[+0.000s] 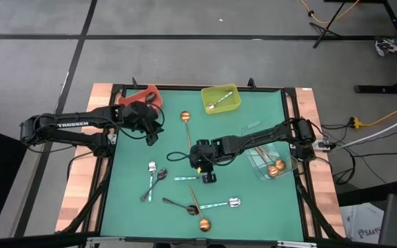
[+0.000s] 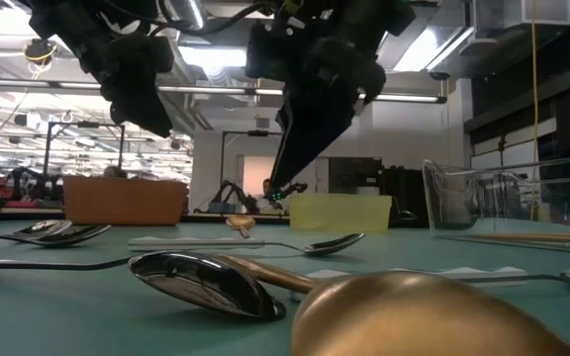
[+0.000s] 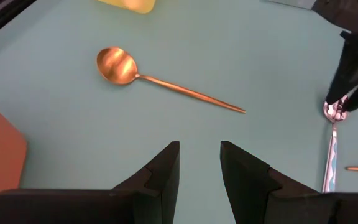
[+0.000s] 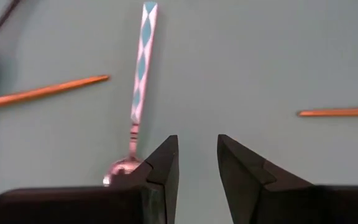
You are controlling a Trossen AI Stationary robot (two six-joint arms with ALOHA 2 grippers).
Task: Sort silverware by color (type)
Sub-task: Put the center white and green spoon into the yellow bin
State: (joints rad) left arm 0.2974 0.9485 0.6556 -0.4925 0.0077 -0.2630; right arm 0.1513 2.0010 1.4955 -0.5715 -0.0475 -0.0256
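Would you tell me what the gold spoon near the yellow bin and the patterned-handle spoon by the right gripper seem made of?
Gold spoon: likely metal with a brushed copper-gold finish, showing soft highlights. Patterned spoon: mirror-shiny bowl suggests steel; the blue diamond handle may be printed or enamelled, I cannot tell which.

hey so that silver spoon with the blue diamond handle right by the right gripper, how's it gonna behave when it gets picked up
The silver spoon looks like thin rigid metal, so it probably stays stiff. It lies flat on the green mat, so the right gripper may struggle to get under it. Its shiny finish suggests it could slip or pivot.
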